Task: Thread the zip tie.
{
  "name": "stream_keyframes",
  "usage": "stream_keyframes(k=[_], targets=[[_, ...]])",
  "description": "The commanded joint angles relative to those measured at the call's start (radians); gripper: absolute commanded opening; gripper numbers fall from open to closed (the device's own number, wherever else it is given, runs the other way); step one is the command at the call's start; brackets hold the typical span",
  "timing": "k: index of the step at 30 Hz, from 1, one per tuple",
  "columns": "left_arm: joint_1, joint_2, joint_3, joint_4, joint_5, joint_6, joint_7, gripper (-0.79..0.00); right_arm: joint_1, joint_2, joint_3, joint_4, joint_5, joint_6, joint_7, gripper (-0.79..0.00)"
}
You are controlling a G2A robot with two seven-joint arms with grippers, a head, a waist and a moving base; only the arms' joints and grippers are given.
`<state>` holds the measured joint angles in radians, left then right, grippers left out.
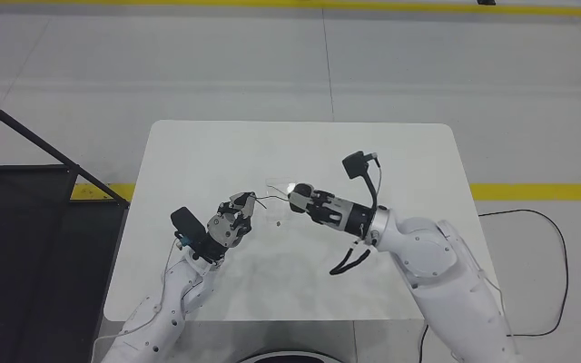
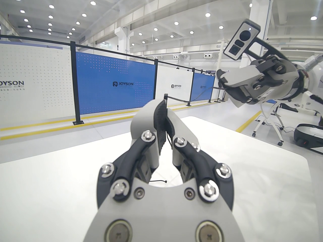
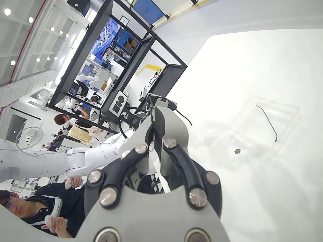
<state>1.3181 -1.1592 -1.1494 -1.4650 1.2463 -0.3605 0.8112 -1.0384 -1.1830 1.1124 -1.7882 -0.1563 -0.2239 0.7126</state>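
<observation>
Right now we see the left gripper (image 2: pixel 165 109) clenched on the black zip tie (image 2: pixel 165 96), whose small squared end pokes out just past its fingertips. From the top view, the left gripper (image 1: pixel 243 207) and the right gripper (image 1: pixel 295 195) face each other above the white surface (image 1: pixel 363 154). They are close but not touching, and the zip tie (image 1: pixel 272 194) runs as a thin dark line between them. The right gripper (image 3: pixel 154 117) is also clenched, its pads pressed together on the tie. A short curved length of the zip tie (image 3: pixel 183 118) trails out beside its fingertips. Seen from the left wrist, the right gripper (image 2: pixel 220 81) hangs ahead of the left one and slightly higher. Beyond the right gripper a clear tray (image 3: pixel 285 112) lies on the surface with a second tie (image 3: pixel 268 122) inside it. We also spot a brown speck (image 3: pixel 237 151) on the surface just beside that tray.
</observation>
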Motion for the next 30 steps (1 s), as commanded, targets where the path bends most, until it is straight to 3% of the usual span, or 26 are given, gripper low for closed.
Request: stream_keyframes(k=[1, 30], targets=[[0.000, 0.000, 0.000, 0.000, 0.000, 0.000, 0.000, -0.785, 0.000, -0.001, -0.001, 0.001, 0.003, -0.002, -0.007, -0.785], [0.000, 0.000, 0.000, 0.000, 0.000, 0.000, 0.000, -0.785, 0.024, -0.013, -0.038, 0.021, 0.024, -0.029, -0.057, -0.785]])
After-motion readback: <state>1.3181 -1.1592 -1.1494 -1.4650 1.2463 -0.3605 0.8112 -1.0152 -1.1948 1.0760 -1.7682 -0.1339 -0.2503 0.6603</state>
